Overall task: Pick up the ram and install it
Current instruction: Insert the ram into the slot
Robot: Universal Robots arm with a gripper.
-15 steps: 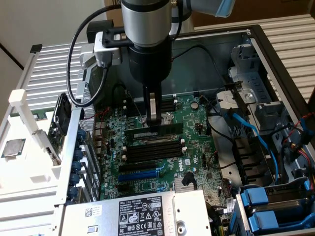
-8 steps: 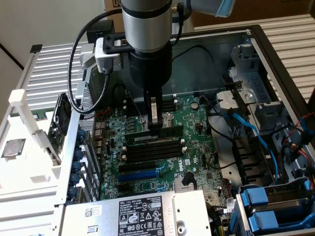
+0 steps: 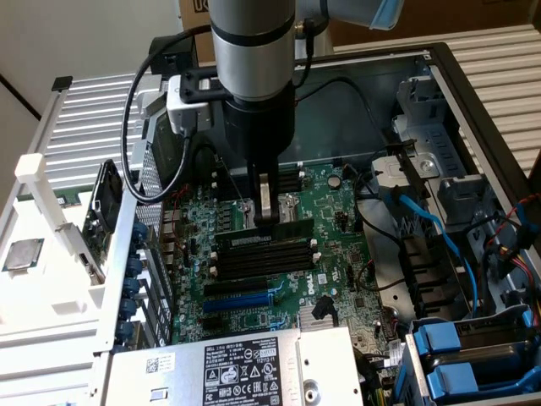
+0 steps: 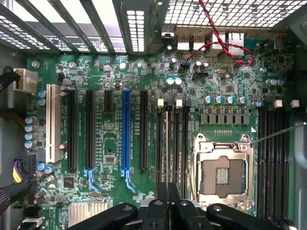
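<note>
**A:** Where is the ram (image 3: 292,225)?
**B:** On edge over the bank of black memory slots (image 3: 262,254), mid-motherboard (image 3: 338,211), inside the open computer case (image 3: 473,101).
**A:** And the jaws?
**B:** Clamped on the ram's top edge, with the arm straight above.

The arm comes straight down into the open computer case (image 3: 439,68), and its gripper (image 3: 266,211) stands upright over the green motherboard (image 3: 338,211). The jaws are closed on the ram (image 3: 292,225), a thin green stick held over about the second of the long black memory slots (image 3: 262,254), counting from the side of the bank nearest the blue expansion slot (image 3: 241,298). It is not yet seated. A black cable (image 3: 131,110) loops off the wrist. A silver labelled box (image 3: 245,364) sits at the case's near edge, and blue cables (image 3: 431,224) run along the exterior view's right.
</note>
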